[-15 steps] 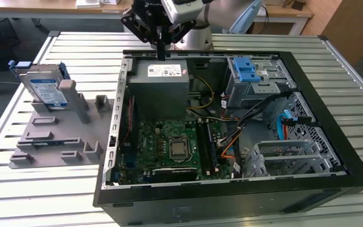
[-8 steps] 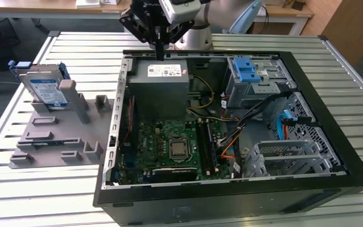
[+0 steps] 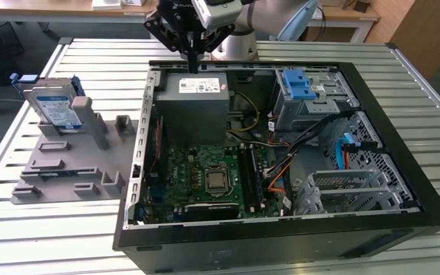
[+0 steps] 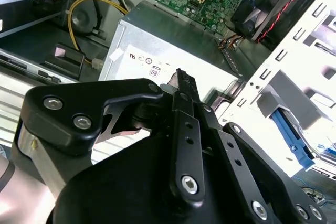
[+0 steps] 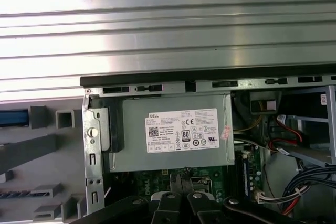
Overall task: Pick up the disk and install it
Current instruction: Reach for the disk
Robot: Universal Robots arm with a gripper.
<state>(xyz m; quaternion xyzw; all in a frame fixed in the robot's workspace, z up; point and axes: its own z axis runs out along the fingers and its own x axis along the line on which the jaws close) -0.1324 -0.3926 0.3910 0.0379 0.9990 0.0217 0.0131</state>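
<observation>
Gripper (image 3: 194, 67) jaws clenched, nothing between them. It hangs over the case's (image 3: 281, 240) far rim, just above the power supply (image 3: 197, 106) tucked into that corner. Disk (image 3: 58, 109) is outside the case, off its wall on the exterior view's left. It stands upright in the grey fixture (image 3: 67, 166), top edge free, open air above. Fixture edge runs just beside the case wall.

Shiny metal table (image 3: 52, 238), matt grey plastic stand (image 3: 61, 167)
</observation>
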